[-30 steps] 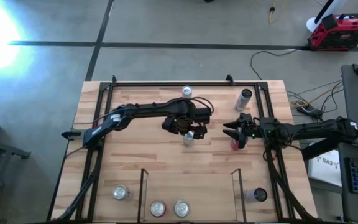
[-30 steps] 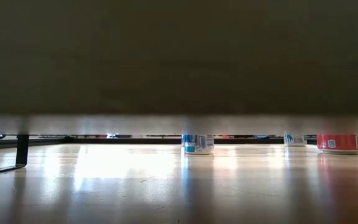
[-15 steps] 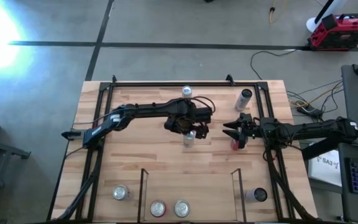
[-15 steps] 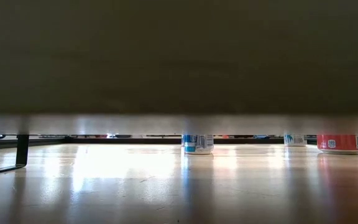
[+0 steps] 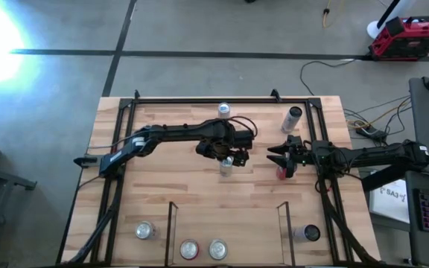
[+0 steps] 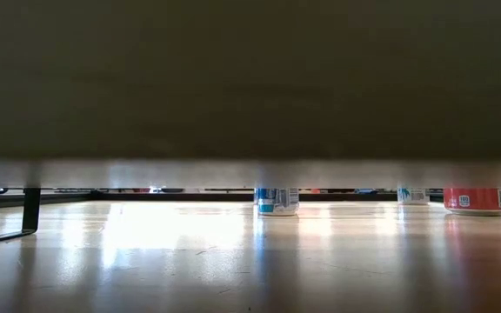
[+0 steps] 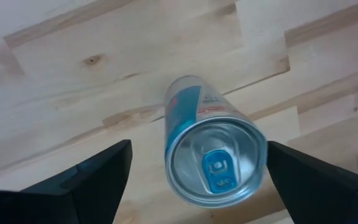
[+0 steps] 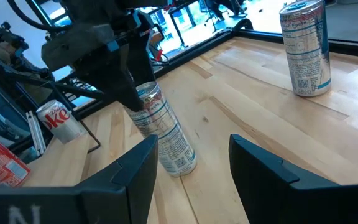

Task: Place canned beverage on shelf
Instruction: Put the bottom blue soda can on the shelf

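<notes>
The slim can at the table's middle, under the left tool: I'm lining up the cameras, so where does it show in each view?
High view: the slim can stands at the table's centre.
Low view: probably the blue-and-white base at mid-picture; only its bottom shows.
Left wrist view: seen from above, mid-picture.
Right wrist view: left of centre, upright.
Shared landmark: the left tool, open over the can's top, in every view but the low one.

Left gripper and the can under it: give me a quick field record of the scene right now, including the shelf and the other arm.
left gripper: open, fingers either side of the slim can, not closed on it
slim can: upright at mid-table, blue tab on top
right gripper: part open, waiting to the right of the can
red can: on the table by the right gripper
shelf: two cans inside; one more stands outside each rail
</notes>
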Controlling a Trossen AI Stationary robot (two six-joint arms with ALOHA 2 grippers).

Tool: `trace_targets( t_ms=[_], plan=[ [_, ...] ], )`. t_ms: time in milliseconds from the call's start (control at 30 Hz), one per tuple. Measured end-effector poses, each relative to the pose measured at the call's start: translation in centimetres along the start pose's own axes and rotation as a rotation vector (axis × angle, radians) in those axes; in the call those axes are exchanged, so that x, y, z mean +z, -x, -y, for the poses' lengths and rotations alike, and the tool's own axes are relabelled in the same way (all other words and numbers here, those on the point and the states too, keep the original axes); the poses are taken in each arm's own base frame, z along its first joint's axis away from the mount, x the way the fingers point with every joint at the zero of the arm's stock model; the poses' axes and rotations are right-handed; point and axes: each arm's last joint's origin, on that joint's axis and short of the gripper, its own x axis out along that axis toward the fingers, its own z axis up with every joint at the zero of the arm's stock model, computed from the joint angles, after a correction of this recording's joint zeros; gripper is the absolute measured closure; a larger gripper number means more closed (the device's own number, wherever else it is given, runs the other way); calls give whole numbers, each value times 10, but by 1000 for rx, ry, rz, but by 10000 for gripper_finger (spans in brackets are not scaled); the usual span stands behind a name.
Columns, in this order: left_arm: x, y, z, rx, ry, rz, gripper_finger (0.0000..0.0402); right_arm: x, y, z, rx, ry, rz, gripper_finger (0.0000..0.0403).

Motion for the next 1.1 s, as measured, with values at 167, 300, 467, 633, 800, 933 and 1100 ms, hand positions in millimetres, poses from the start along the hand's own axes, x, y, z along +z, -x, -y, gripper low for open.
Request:
trace_targets(
  t_ms=[167,300,467,633,800,933,1100],
  plan=[
    [0,-7,0,5,-4,-3,87,0,0,0,0,0,0,220],
    [0,-10,2,-10,-17,2,134,0,0,0,0,0,0,220],
    [0,-10,2,-8,10,2,188,0,0,0,0,0,0,220],
    [0,-9,-1,18,129,-9,188,0,0,0,0,0,0,220],
    [0,-9,-4,43,359,-6,167,0,0,0,0,0,0,220],
    [1,-9,-5,52,507,1,160,0,0,0,0,0,0,220],
    [0,-9,-6,71,673,7,168,0,0,0,0,0,0,220]
  ],
)
